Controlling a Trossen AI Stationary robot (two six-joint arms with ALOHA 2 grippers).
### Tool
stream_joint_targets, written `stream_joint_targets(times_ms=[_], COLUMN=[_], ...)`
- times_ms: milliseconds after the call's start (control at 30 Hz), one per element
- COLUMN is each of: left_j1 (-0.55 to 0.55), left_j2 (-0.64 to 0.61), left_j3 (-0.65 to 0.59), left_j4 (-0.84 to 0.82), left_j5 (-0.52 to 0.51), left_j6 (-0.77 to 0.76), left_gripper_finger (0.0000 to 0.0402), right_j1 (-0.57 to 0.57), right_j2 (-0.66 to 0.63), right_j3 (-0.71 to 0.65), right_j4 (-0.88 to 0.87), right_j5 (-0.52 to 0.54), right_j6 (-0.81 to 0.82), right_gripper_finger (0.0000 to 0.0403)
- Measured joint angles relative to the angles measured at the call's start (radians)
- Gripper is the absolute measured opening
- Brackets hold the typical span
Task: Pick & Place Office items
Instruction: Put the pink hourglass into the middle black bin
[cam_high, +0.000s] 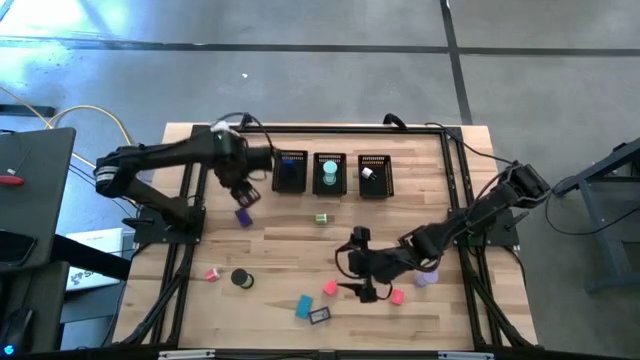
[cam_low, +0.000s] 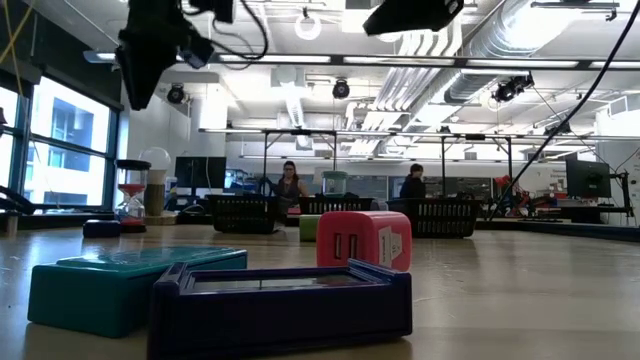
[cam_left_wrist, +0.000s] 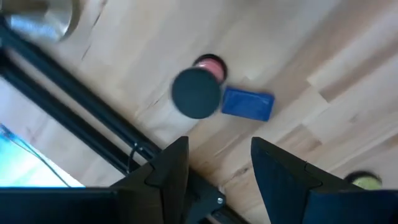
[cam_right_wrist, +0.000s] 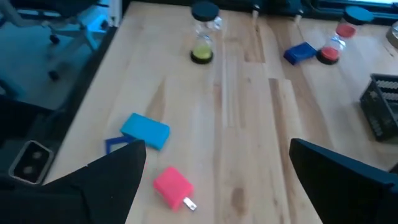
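Right now the office items lie scattered on the bench (cam_high: 280, 250): a pink block (cam_right_wrist: 172, 185) and teal block (cam_right_wrist: 145, 130) sit just ahead of my right pincer (cam_high: 362, 291), which is spread wide and empty. My left pincer (cam_left_wrist: 214, 171) hangs partly spread above a blue block (cam_left_wrist: 247, 103) and pink-sand hourglass (cam_left_wrist: 199, 90), gripping nothing.

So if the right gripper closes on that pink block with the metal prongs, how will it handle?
The pink block looks like a small, rigid plug-shaped piece, so probably stiff and light. Its flat faces should keep it from rolling, though it may slide on the smooth wooden table. The right gripper stands wide open above it; the prongs on one end could make it twist if pinched off-centre.
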Motion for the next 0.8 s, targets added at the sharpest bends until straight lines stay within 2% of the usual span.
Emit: stream_joint_targets(times_ms=[100, 333, 533, 667, 800], left_j1=[0.076, 0.197, 0.203, 0.203, 0.203], left_j2=[-0.025, -0.049, -0.049, -0.049, -0.049], left_j3=[-0.035, -0.117, -0.134, -0.134, -0.134], left_j4=[0.013, 0.058, 0.123, 0.123, 0.122], left_j5=[0.03, 0.03, 0.014, -0.045, -0.045], left_j6=[-0.004, 0.024, 0.04, 0.0, -0.002], left_gripper_finger=[0.0165, 0.0165, 0.0165, 0.0165, 0.0165], right_j1=[0.02, 0.042, 0.042, 0.041, 0.041], right_j2=[0.0, 0.0, 0.0, 0.0, 0.0], right_j3=[0.0, 0.0, 0.0, 0.0, 0.0], right_j4=[0.024, 0.031, 0.031, 0.031, 0.031], right_j5=[0.0, 0.0, 0.0, 0.0, 0.0], right_j6=[-0.001, -0.003, -0.003, -0.003, -0.003], right_gripper_finger=[0.0387, 0.0387, 0.0387, 0.0387, 0.0387])
